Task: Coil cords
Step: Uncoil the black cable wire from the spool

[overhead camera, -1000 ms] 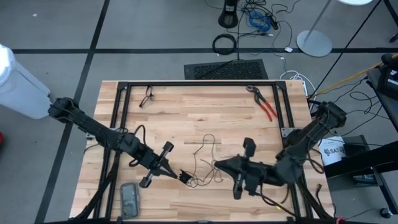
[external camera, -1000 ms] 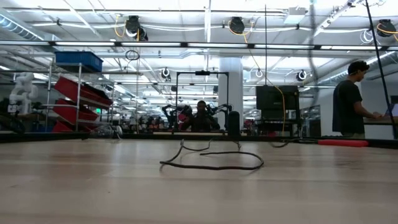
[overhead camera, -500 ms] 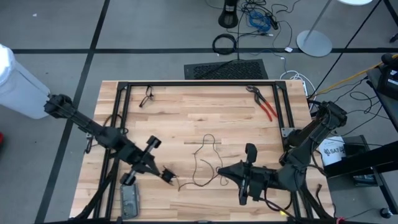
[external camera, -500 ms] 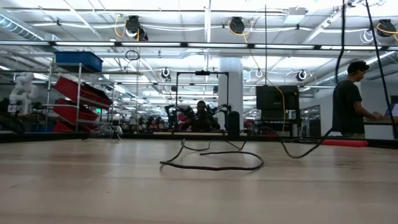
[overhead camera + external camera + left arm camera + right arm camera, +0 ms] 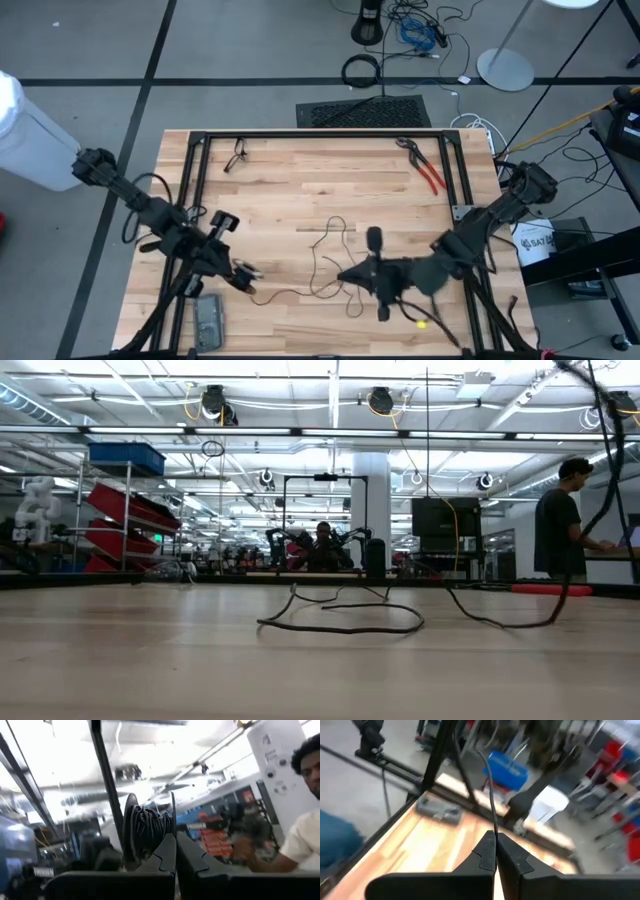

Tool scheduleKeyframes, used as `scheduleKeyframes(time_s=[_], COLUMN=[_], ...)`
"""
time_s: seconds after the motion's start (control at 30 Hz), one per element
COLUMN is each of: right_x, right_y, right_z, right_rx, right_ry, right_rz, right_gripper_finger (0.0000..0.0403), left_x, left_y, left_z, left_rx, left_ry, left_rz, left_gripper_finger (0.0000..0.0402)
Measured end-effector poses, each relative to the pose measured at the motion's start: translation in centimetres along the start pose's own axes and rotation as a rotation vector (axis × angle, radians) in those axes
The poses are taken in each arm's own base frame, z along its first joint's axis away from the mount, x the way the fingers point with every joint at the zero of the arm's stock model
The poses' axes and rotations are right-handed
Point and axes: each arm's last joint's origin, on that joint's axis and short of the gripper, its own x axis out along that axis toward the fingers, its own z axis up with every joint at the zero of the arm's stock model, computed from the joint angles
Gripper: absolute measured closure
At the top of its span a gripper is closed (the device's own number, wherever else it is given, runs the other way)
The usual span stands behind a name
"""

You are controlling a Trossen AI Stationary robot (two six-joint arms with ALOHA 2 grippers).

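A: What's on the left side?
B: The left gripper is held high over the counter, clamped on one end of the thin black cord. A grey flat device lies just beside it at the near edge.

A: And the middle?
B: The cord lies loosely looped mid-counter, running across to the right gripper, closed on the cord there too.

A: Anything else around?
B: Red-handled pliers lie well apart at the far right corner; a small dark clip sits far left.
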Motion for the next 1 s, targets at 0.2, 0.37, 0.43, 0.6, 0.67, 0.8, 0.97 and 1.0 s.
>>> scheduleKeyframes(time_s=[0.2,0.37,0.43,0.6,0.67,0.8,0.97,1.0], right_x=[2.4,5.2,6.4,8.6,8.9,8.8,7.4,7.1], right_y=[-2.5,-4.3,-5.0,-6.0,-6.4,-7.1,-8.1,-8.2], right_z=[-3.2,-6.2,-7.3,-9.7,-10.1,-10.1,-8.5,-8.2], right_rx=[0.088,0.139,0.161,0.195,0.211,0.218,0.182,0.173], right_ry=[0.214,0.366,0.408,0.476,0.485,0.482,0.409,0.398], right_rz=[-0.013,-0.089,-0.118,-0.03,0.0,0.005,-0.002,-0.003], right_gripper_finger=[0.0403,0.0403,0.0403,0.0397,0.0388,0.0369,0.0347,0.0343], left_x=[-0.6,-0.7,-0.7,-0.7,-0.8,-0.8,-1.0,-1.0], left_y=[0.4,0.4,0.5,1.1,1.2,1.6,2.0,2.1], left_z=[1.3,1.4,1.3,1.0,0.7,0.0,-0.5,-0.5], left_rx=[0.008,0.054,0.063,0.071,0.074,0.078,0.086,0.086], left_ry=[-0.053,-0.047,-0.042,-0.015,0.008,0.089,0.135,0.14], left_rz=[0.019,0.021,0.029,0.051,0.061,0.105,0.131,0.132], left_gripper_finger=[0.0401,0.0401,0.0401,0.0401,0.0401,0.0401,0.0401,0.0401])
